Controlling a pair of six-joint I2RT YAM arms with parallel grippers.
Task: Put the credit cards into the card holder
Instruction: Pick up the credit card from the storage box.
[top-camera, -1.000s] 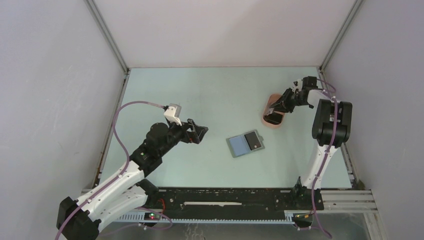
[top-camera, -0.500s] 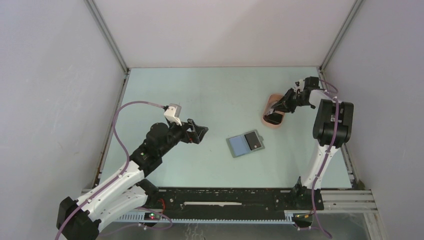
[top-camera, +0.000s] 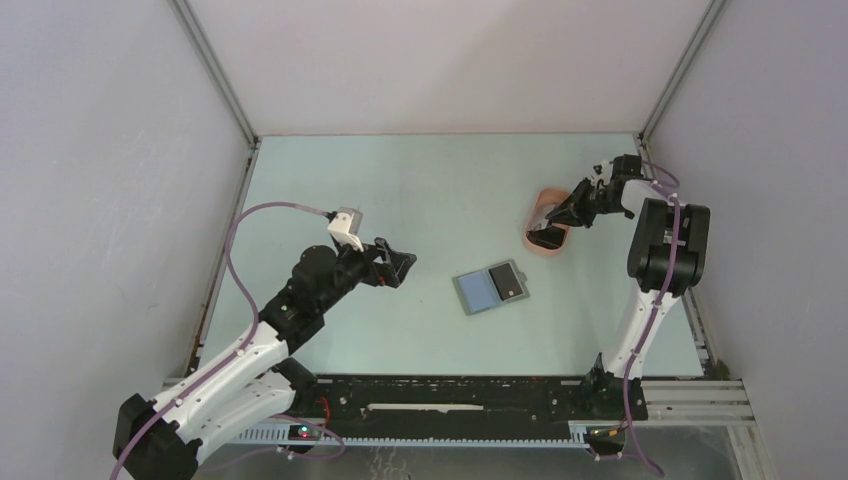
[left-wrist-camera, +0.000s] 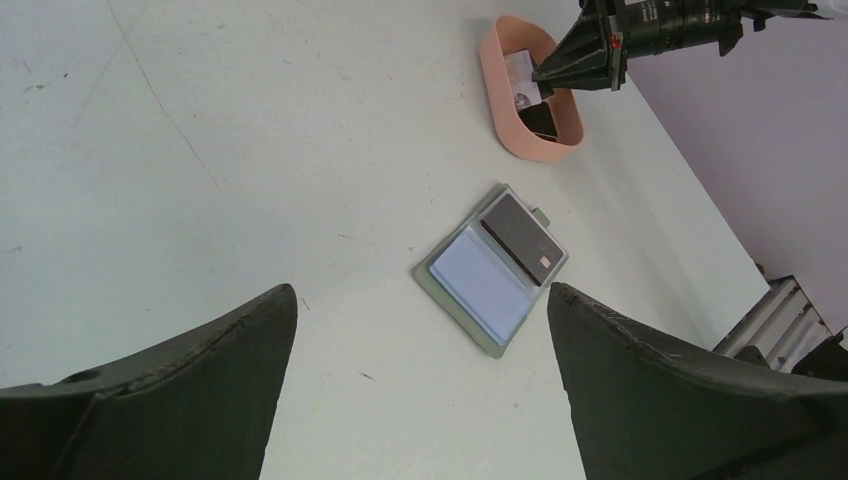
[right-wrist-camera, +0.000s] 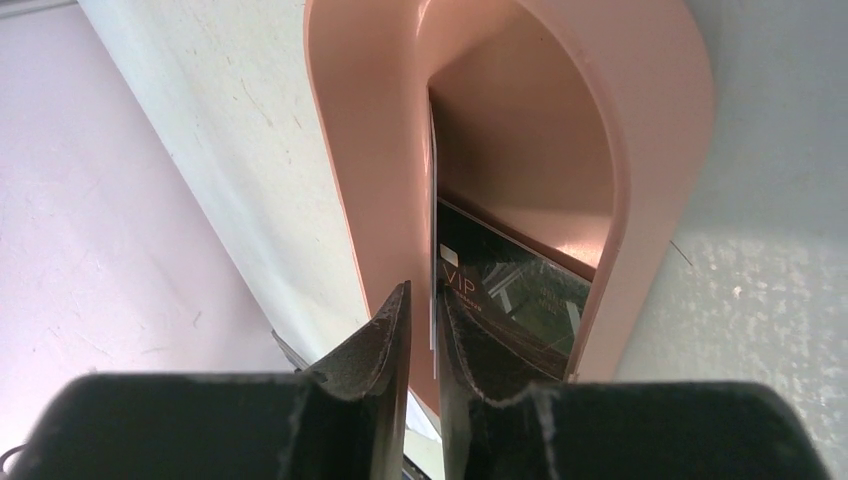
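Observation:
The card holder (top-camera: 470, 300) (left-wrist-camera: 432, 275) lies open mid-table, with a bluish card (top-camera: 481, 291) (left-wrist-camera: 485, 282) and a black card (top-camera: 507, 281) (left-wrist-camera: 522, 238) on its inner faces. My right gripper (top-camera: 553, 222) (right-wrist-camera: 425, 290) (left-wrist-camera: 548, 72) reaches into the salmon-pink tray (top-camera: 540, 247) (right-wrist-camera: 650, 150) (left-wrist-camera: 500, 100). A thin pale credit card (right-wrist-camera: 433, 200) stands on edge between its nearly closed fingers, with a slit left beside the left finger. A black "VIP" card (right-wrist-camera: 510, 290) lies flat in the tray. My left gripper (top-camera: 400, 265) (left-wrist-camera: 422, 290) hovers open left of the holder, holding nothing.
The tray stands near the right wall, at the table's right side. Grey enclosure walls close in the table on three sides. The right arm's upright links (top-camera: 665, 250) rise close to the tray.
The right jaws have narrowed around the upright card and the right wrist has shifted slightly to the right. The left arm and the card holder have not moved.

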